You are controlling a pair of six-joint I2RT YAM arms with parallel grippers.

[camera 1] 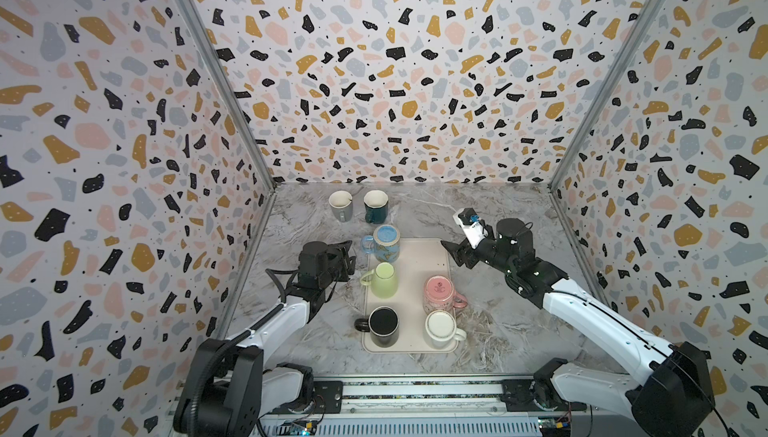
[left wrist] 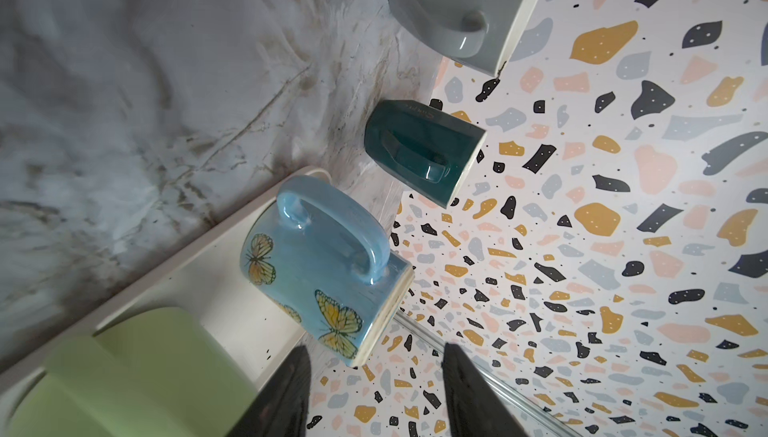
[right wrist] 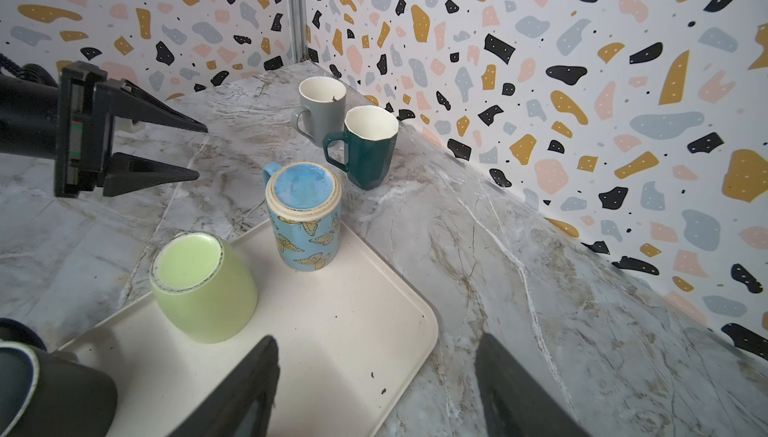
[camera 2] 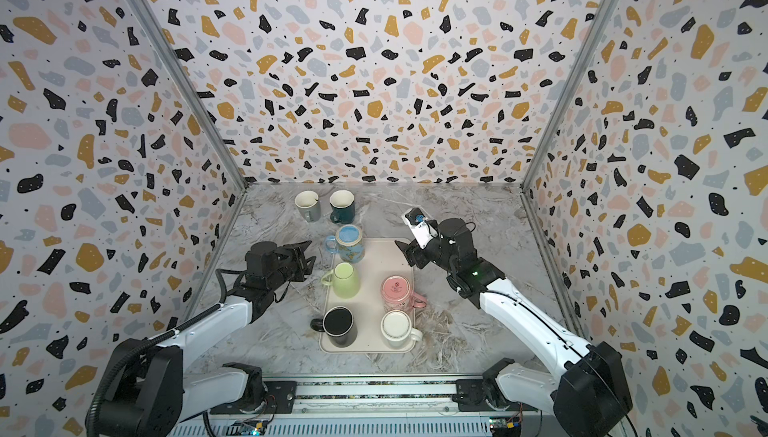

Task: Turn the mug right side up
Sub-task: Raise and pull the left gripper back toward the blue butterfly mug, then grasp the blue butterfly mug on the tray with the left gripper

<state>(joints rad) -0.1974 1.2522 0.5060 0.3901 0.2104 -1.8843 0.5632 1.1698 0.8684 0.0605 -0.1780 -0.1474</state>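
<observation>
blue butterfly mug point(camera 1: 386, 243), upside down
base-up on the tray's point(camera 1: 419, 273) far left corner, handle pointing left; orange butterflies on its side.

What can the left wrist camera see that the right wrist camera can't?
Only the left wrist view shows the butterfly mug with its whole handle loop facing the camera. Only the right wrist view shows the black mug, the white insides of the grey mug and the teal mug, and the left gripper from the side, jaws apart. Both show the butterfly mug, the green mug, the grey mug, the teal mug and the tray.
</observation>
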